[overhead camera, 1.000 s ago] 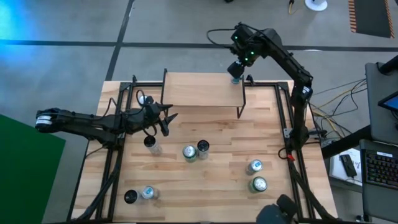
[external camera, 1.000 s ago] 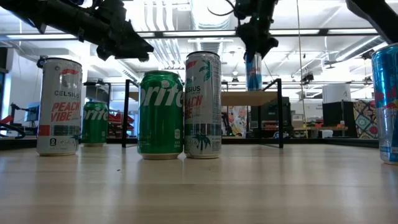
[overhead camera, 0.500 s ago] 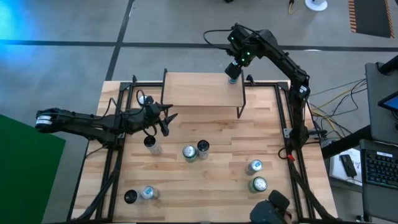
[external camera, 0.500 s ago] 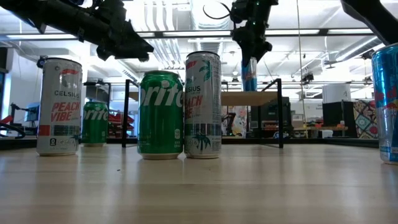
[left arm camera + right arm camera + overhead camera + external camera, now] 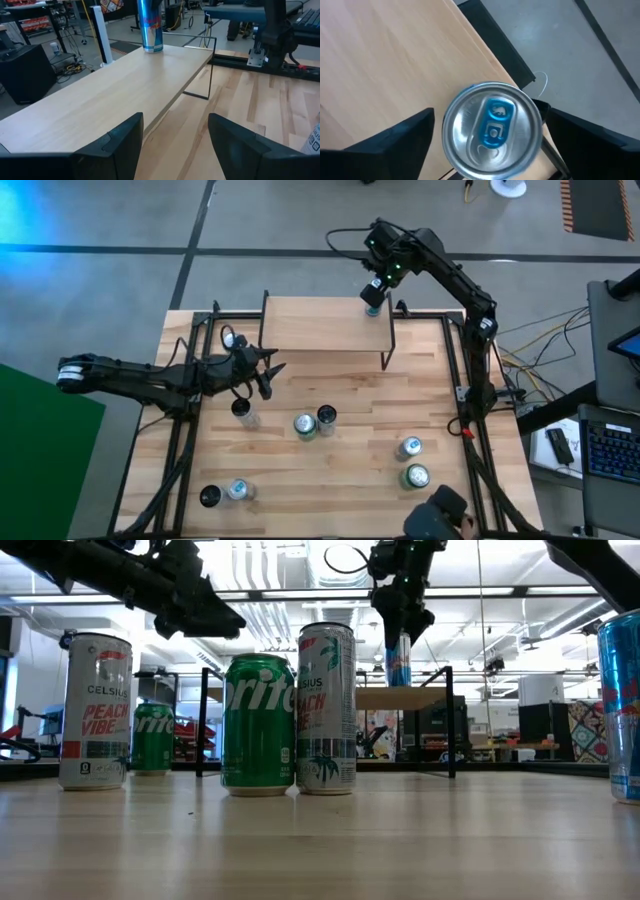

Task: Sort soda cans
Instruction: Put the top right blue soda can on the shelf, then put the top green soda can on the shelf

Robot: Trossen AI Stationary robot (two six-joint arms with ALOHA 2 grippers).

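Since a second ago, right claw (image 5: pixel 374 292) has let go of the blue can (image 5: pixel 372 304), which stands directly below it on the shelf (image 5: pixel 310 322), fingers spread apart. Left claw (image 5: pixel 268 370) hovers open, well away.

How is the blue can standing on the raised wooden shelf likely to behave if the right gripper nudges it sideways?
The blue can is tall and slim on a small base, so it would probably tip rather than slide. It stands near the corner of the shelf, so it could roll off. Its smooth metal wall likely offers little grip. The right gripper sits above it, fingers apart at either side.
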